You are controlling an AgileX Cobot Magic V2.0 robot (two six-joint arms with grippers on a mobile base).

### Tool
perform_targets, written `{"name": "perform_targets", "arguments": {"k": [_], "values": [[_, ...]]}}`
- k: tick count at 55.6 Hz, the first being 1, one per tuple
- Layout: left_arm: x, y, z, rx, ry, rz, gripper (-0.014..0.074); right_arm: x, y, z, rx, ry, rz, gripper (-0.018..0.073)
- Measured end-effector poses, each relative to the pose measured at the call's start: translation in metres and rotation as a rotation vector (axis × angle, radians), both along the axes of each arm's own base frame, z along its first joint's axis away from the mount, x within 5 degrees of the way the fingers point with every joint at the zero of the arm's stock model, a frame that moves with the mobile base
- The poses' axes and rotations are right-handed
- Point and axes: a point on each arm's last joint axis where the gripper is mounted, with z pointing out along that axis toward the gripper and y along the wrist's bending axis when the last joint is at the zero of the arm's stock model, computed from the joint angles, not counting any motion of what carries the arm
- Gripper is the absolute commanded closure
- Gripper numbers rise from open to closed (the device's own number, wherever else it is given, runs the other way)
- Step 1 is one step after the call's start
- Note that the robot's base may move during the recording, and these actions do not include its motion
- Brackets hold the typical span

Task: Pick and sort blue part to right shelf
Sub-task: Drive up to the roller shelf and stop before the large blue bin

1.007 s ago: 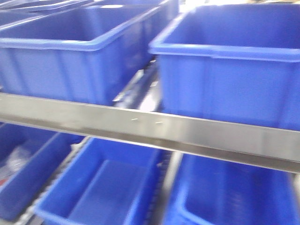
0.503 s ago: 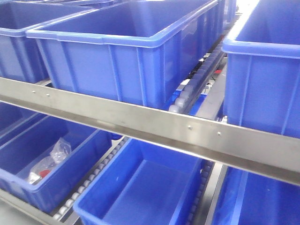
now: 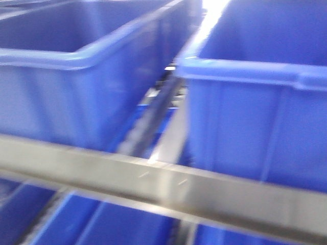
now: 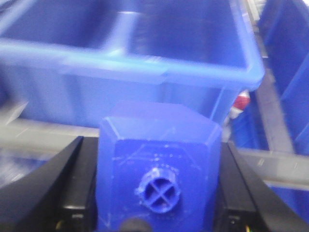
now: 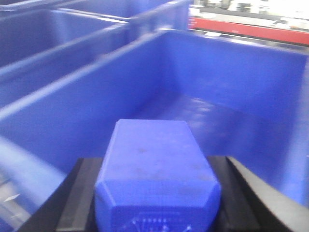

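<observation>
In the left wrist view my left gripper (image 4: 153, 159) is shut on a blue part (image 4: 159, 159), a blocky piece with a round cross-shaped hub on its near face, held in front of a blue bin (image 4: 145, 53) on the shelf. In the right wrist view my right gripper (image 5: 157, 179) is shut on another blue part (image 5: 154, 164), a smooth block with bevelled corners, held over the inside of a large blue bin (image 5: 217, 92). Neither gripper shows in the front view.
The front view is blurred. It shows a steel shelf rail (image 3: 168, 189) across the frame, two large blue bins (image 3: 66, 76) (image 3: 260, 97) above it and more blue bins below. Another steel rail (image 4: 275, 164) runs behind the left gripper.
The front view has swung and moved closer to the upper bins, and is now blurred. The lower bin with the bagged item has gone out of view.
</observation>
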Motion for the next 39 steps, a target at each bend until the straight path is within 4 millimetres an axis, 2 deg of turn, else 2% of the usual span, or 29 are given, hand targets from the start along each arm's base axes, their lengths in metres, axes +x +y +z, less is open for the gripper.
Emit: {"name": "perform_targets", "arguments": {"k": [39], "values": [[0.0,0.0,0.0,0.0,0.0,0.0,0.0336,0.0,0.0,0.0,0.0,0.0,0.0,0.0437]]}}
